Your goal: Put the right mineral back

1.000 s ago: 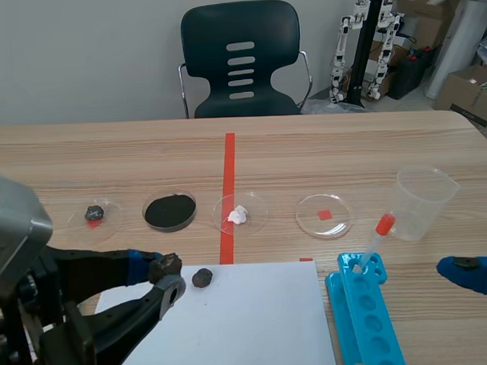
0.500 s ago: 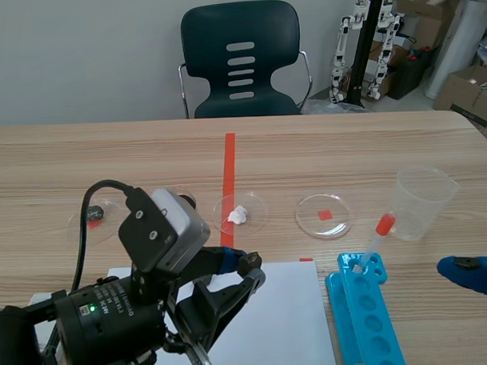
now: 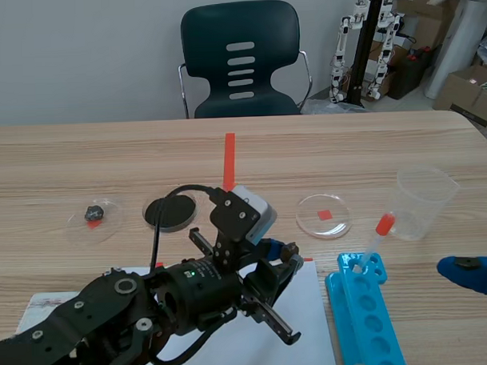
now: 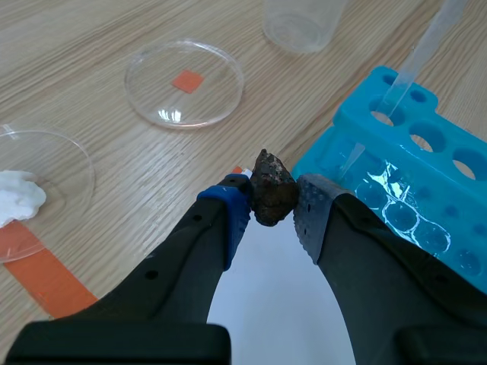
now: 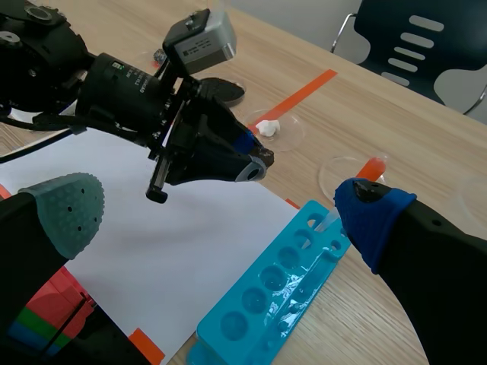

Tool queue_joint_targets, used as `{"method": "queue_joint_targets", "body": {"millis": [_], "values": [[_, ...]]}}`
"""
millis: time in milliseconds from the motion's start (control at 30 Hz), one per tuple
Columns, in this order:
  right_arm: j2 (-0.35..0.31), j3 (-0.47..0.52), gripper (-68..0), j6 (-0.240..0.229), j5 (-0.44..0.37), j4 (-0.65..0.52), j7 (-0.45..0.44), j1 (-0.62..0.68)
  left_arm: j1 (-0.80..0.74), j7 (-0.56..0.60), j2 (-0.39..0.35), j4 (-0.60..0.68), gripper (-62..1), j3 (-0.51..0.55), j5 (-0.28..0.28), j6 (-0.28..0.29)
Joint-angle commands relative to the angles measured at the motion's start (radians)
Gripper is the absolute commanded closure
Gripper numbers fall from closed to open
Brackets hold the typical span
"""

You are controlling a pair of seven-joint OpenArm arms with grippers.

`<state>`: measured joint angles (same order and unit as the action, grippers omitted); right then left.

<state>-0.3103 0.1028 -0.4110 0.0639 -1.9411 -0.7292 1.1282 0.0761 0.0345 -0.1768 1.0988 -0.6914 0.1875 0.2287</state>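
Left claw (image 4: 274, 204) was squeezed shut on the rock (image 4: 272, 192), held up near the empty dish (image 4: 183, 82), likely to drop it in. Right claw (image 5: 221, 209) sat wide open.

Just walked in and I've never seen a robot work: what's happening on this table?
The left arm's hand is shut on a small dark rock, holding it over the edge of the white sheet. An empty clear dish with a red mark lies just ahead of it. The right hand is open and holds nothing, near the blue tube rack. Another dark stone lies in a dish toward the table's left end.
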Motion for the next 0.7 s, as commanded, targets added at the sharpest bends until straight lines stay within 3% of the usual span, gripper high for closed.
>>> {"method": "queue_joint_targets", "body": {"millis": [0,400,667], "values": [[0.0,0.003,-63.8,-0.001,-0.011,-0.009,-0.015,0.002,0.023,0.021,0.024,-0.007,-4.1,-0.006,0.008,0.002],[0.0,0.003,-63.8,-0.001,-0.011,-0.009,-0.015,0.002,0.135,0.028,0.123,-0.257,-4.1,-0.01,0.002,0.002],[0.0,0.003,-63.8,-0.001,-0.011,-0.009,-0.015,0.002,0.143,0.04,0.138,-0.322,-4.2,-0.01,0.002,0.002]]}}
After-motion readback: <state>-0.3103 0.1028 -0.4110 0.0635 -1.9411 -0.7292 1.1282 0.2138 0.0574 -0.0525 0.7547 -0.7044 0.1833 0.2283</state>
